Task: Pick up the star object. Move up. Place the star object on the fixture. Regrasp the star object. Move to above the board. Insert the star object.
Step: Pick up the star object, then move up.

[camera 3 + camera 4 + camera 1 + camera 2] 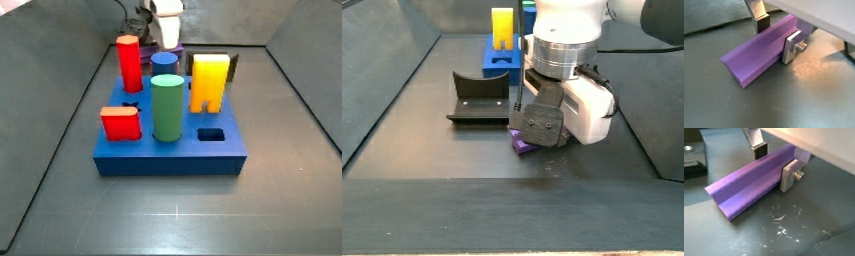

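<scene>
— Where is the star object (747, 183)?
— Low over the grey floor (811, 105), lying level, beside the fixture (478, 95).
— And the gripper (776, 34)?
— Its fingers (791, 47) are clamped on the prism's sides.

Purple star object (747, 185) between tool (774, 163) fingers

Bare floor surrounds the gripper (775, 164); only the fixture (482, 97) stands just beside.

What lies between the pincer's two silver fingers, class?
The star object, a long purple prism lying on the dark floor, lies between the pincer fingers. Both wrist views show it.
</scene>
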Robot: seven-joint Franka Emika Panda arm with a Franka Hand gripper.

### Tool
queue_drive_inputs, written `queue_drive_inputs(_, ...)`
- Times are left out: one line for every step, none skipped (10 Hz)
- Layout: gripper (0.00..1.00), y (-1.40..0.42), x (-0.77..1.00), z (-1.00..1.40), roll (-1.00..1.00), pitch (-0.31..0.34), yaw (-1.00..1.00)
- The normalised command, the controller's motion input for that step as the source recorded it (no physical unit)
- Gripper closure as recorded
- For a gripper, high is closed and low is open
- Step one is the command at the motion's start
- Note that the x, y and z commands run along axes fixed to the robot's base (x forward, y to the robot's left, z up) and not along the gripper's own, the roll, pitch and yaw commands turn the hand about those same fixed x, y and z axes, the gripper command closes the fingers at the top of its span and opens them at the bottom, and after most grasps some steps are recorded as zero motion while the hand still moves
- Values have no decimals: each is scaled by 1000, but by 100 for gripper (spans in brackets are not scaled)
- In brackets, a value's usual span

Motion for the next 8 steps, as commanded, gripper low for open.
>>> queue_drive_inputs(100, 0, 0, 0, 0, 0, 0)
queue_drive_inputs(100, 0, 0, 0, 0, 0, 0)
queue_drive_inputs(100, 0, 0, 0, 0, 0, 0)
queue_drive_inputs(100, 0, 0, 0, 0, 0, 0)
queue_drive_inputs(100, 0, 0, 833, 0, 0, 0)
queue_drive_inputs(100, 64, -13, 820, 18, -4, 12)
queue_drive_inputs(100, 56, -21, 764, 24, 4, 4)
queue_drive_inputs(100, 23, -19, 581, 42, 26, -13)
